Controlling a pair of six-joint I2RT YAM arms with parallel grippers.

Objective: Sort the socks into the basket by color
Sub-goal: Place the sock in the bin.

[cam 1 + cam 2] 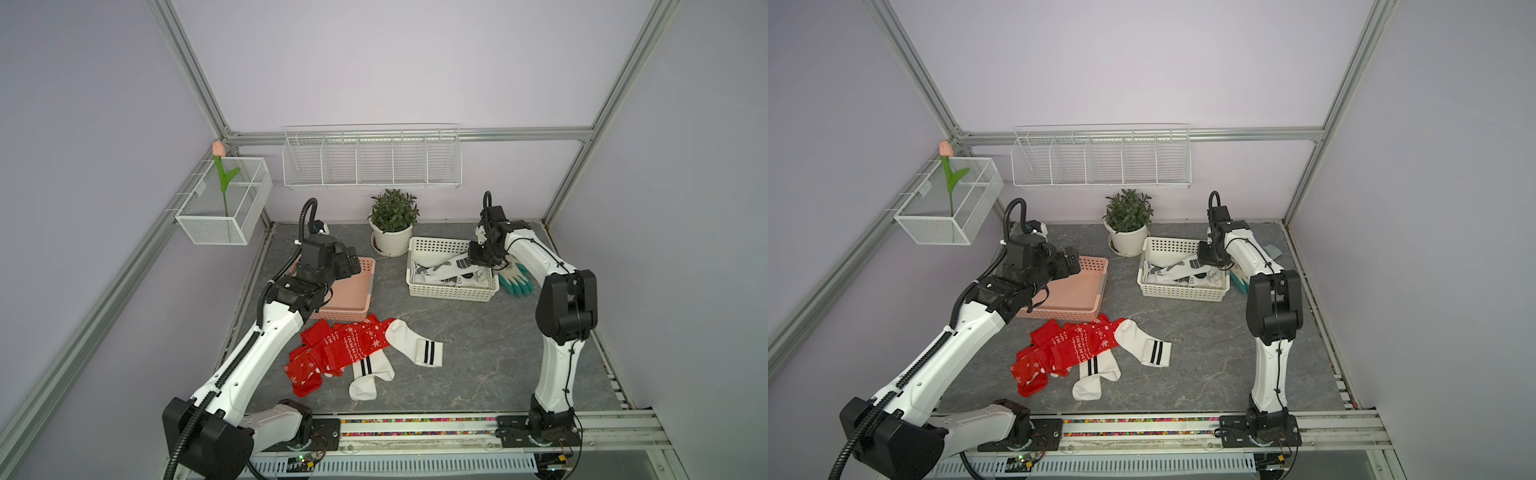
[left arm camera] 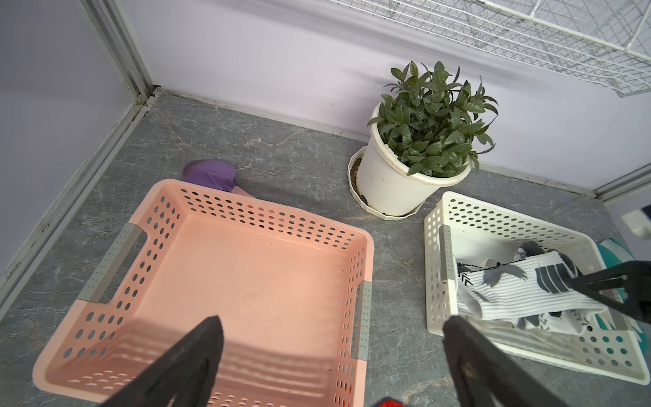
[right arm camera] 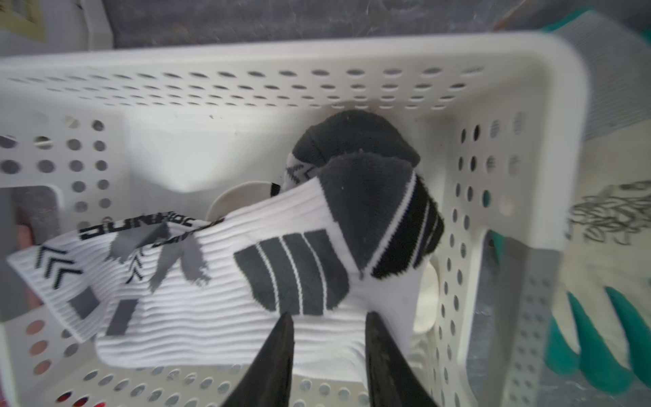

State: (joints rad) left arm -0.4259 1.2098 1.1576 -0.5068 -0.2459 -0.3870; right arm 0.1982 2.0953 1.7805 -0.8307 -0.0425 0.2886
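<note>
Left gripper spread wide over pink basket, right gripper parted, sock beneath, inside white basket

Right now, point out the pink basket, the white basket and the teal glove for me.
pink basket [image 1: 349,286]: a top view, bare inside floor.
white basket [image 1: 449,293]: a top view, near front wall.
teal glove [image 1: 517,286]: a top view, teal-coated tips.
</note>
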